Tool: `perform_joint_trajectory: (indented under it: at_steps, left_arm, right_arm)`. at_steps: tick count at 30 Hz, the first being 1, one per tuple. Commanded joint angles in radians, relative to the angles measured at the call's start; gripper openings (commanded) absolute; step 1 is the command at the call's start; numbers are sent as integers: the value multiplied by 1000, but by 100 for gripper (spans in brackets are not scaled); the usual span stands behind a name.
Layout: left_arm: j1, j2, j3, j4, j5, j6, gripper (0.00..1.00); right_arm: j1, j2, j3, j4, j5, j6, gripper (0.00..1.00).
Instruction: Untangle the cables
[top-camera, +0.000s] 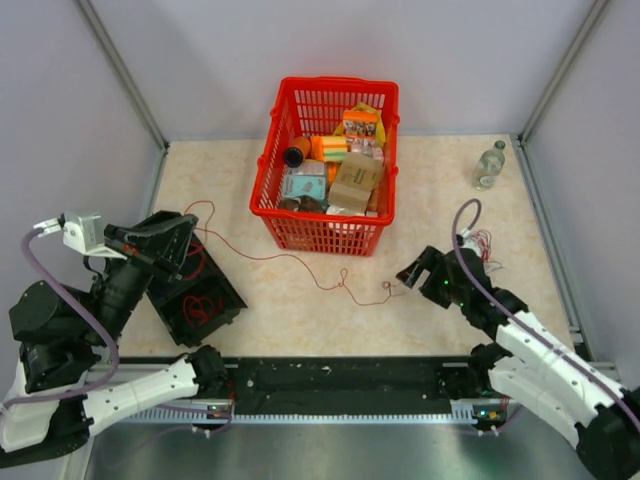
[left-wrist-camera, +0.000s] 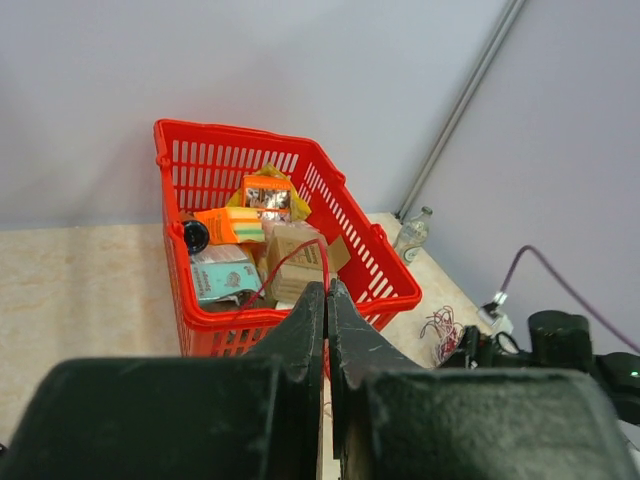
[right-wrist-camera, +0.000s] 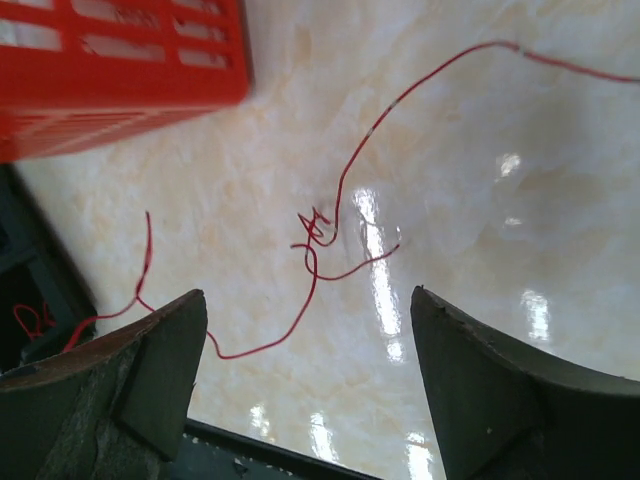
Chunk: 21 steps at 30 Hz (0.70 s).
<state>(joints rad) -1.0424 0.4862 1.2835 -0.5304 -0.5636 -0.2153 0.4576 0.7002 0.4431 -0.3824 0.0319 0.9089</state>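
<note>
Red cable (right-wrist-camera: 375, 125) lies drawn out over the pale surface (right-wrist-camera: 480, 180), from the left gripper (left-wrist-camera: 326, 290) past the red basket (top-camera: 268, 170) to a small knot (right-wrist-camera: 312, 232). The left jaws are pressed together on one strand, it seems to anchor it while the rest is pulled straight. The right gripper (right-wrist-camera: 308, 300) hovers above the knot with jaws wide apart, probably to pinch it there. Another small tangle (left-wrist-camera: 440, 330) rests beside the right arm.

The left arm (top-camera: 140, 385) and right arm (top-camera: 540, 350) have white shells, black joints, lilac-grey cables (top-camera: 458, 222) and matte black fingers (right-wrist-camera: 160, 380).
</note>
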Motion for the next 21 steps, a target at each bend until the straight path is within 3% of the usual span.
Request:
perform_joint_trajectory:
  at_steps: [1, 3, 6, 12, 16, 17, 21]
  left_arm:
    - [-2, -8, 40, 6, 5, -13, 0]
    - [-2, -11, 33, 9, 8, -21, 0]
    - [-2, -18, 14, 18, 21, -30, 0]
    - [-2, -34, 23, 6, 16, -29, 0]
    - [-1, -44, 43, -3, -4, -18, 0]
    - [-1, -47, 51, -11, -12, -10, 0]
    - [-1, -64, 106, -55, -68, 31, 0]
  right_arm:
    - [95, 132, -24, 204, 45, 117, 82]
    - [104, 186, -53, 281, 54, 151, 79]
    - [102, 271, -69, 399, 71, 165, 66]
    - [102, 441, -12, 473, 118, 160, 50]
    - [87, 495, 6, 468, 200, 176, 16]
    - [66, 493, 6, 459, 207, 174, 0]
    - [-64, 388, -9, 386, 261, 108, 0]
